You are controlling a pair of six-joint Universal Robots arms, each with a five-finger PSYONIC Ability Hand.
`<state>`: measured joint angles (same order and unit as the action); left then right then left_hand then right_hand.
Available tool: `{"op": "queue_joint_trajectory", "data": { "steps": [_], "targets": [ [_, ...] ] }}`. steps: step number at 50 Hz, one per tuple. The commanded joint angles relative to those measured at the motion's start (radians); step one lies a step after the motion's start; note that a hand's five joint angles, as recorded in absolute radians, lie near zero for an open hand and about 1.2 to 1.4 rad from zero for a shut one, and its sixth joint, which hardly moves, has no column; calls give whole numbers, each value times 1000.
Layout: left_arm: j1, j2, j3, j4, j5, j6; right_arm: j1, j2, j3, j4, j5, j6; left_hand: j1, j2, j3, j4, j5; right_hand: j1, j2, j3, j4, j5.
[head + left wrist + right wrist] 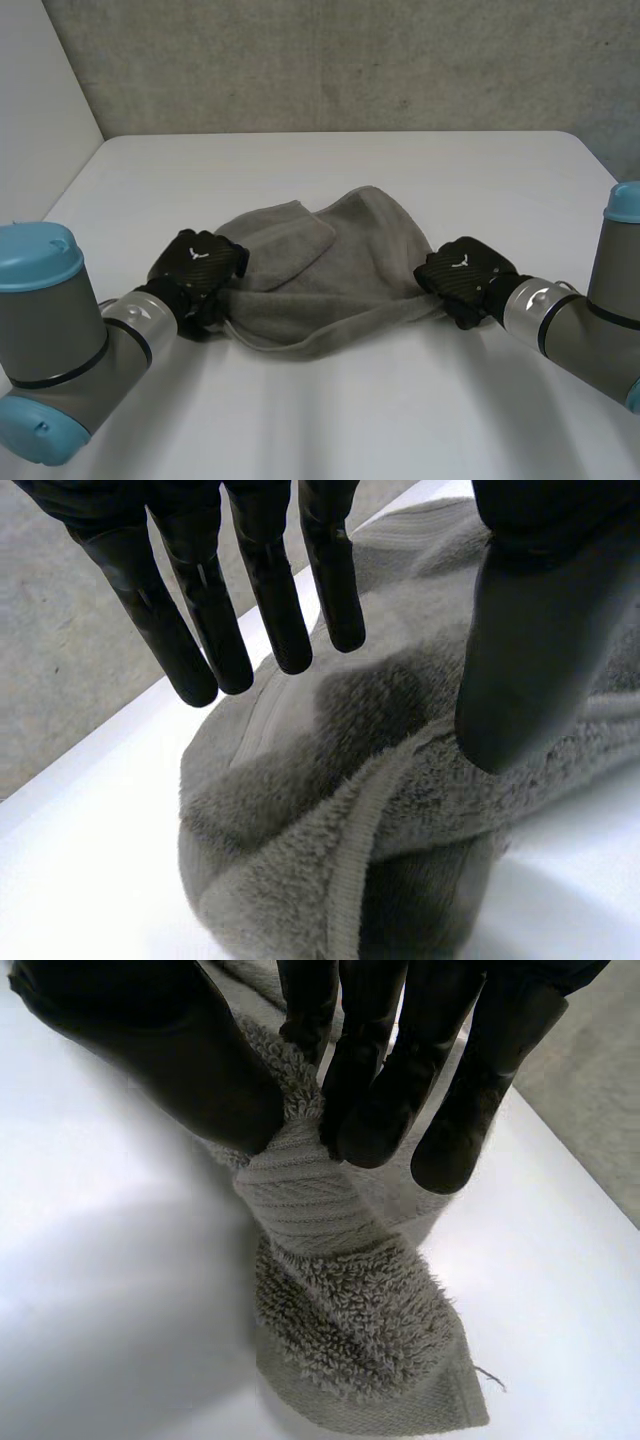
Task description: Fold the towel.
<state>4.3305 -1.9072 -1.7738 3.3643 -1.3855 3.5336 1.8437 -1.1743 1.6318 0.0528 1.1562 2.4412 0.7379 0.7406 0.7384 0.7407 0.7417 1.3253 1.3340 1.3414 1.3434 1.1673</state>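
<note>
A grey towel [320, 270] lies crumpled and partly folded over in the middle of the white table [330, 410]. My left hand [198, 266] hovers at the towel's left end. In the left wrist view its fingers [268, 590] are straight and spread above the towel [330, 820], apart from the thumb [530, 650], with no cloth between them. My right hand [462, 276] is at the towel's right end. In the right wrist view its fingers [390, 1080] and thumb [180, 1070] pinch a bunched corner of the towel [340, 1300], which hangs down to the table.
The table's far edge meets a grey wall [350, 60] behind the towel. A pale panel [40, 110] stands at the far left. Bare tabletop lies in front of the towel, between my arms.
</note>
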Motion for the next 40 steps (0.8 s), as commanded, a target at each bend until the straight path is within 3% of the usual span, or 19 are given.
{"op": "queue_joint_trajectory", "data": {
  "steps": [1, 3, 9, 20, 28, 40],
  "targets": [
    [37, -18, -7, 0, -24, 1, -23, -5, 2, -27, 65, 55, 1, -2, 1, -2, -177, -131, -139, -147, -149, -147],
    [44, -18, -24, -8, -26, -1, -23, -5, 2, -21, 77, 55, 28, 25, 27, 25, -151, -323, -332, -339, -341, -340],
    [43, -9, -55, -8, -27, 1, -27, -10, -10, -4, 85, 62, 25, 22, 24, 22, -154, -506, -515, -522, -524, -523],
    [46, -18, -72, -3, -29, -1, -112, -16, -98, 179, 53, 67, 28, 25, 27, 25, -151, -627, -635, -643, -645, -643],
    [38, -3, -105, -5, -69, 1, -172, -2, -122, 182, -9, 71, 28, 25, 27, 25, -151, -653, -662, -669, -671, -670],
    [34, 74, -165, -8, -69, 1, -166, 84, -142, 185, -24, 72, -87, -90, -87, -90, -265, -735, -744, -751, -753, -752]
  ]
}}
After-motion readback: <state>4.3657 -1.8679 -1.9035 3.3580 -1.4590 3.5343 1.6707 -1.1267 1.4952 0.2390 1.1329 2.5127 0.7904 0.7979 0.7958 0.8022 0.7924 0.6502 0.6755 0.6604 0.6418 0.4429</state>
